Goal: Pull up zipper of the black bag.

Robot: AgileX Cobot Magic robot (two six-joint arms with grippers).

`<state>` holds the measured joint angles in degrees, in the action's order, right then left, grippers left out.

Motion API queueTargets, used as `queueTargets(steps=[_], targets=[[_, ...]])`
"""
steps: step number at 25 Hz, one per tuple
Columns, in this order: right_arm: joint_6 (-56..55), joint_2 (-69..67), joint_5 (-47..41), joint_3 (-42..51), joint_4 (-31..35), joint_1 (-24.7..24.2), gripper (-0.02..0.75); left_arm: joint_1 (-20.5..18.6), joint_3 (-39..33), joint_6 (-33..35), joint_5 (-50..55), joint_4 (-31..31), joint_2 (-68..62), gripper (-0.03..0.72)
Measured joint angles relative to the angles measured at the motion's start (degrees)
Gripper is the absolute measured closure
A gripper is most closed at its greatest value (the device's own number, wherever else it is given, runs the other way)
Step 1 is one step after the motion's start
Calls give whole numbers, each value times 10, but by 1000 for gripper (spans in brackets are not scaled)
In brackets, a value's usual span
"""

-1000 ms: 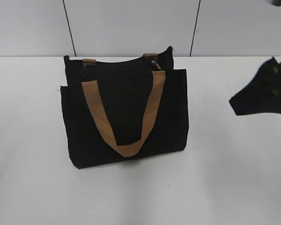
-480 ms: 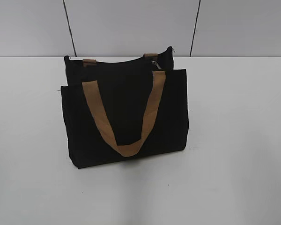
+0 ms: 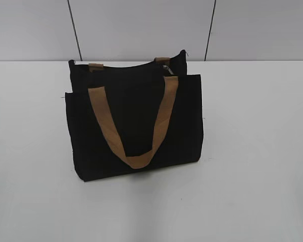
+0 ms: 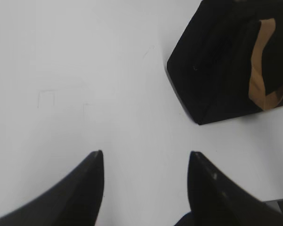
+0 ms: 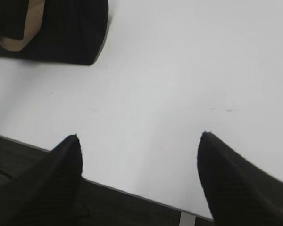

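My white bench (image 3: 252, 151) carries one thing: the black bag (image 3: 136, 123), standing upright near the middle, its base flat on the surface, a tan strap (image 3: 136, 136) looping down its front face.

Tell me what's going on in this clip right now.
Nothing is being handled at the moment. The black bag stands upright on the white table, tan strap hanging down its front. Both arms are out of the exterior view. The left claw and right claw are open and empty, over the table, clear of the bag.
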<state>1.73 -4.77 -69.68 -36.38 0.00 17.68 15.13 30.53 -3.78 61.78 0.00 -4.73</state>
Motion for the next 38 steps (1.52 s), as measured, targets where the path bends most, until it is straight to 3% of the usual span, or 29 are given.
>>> queueTargets(steps=[11, 18, 38], targets=[[-26, 51, -2, 64, -32, 0, 149, 6, -2, 0, -10, 0, 1, 260], [-27, 51, 54, 86, -49, 0, 149, 6, -2, 0, -10, 0, 1, 263], [-27, 51, 67, 88, -51, -17, 149, -6, -2, 1, -10, 0, 3, 314]])
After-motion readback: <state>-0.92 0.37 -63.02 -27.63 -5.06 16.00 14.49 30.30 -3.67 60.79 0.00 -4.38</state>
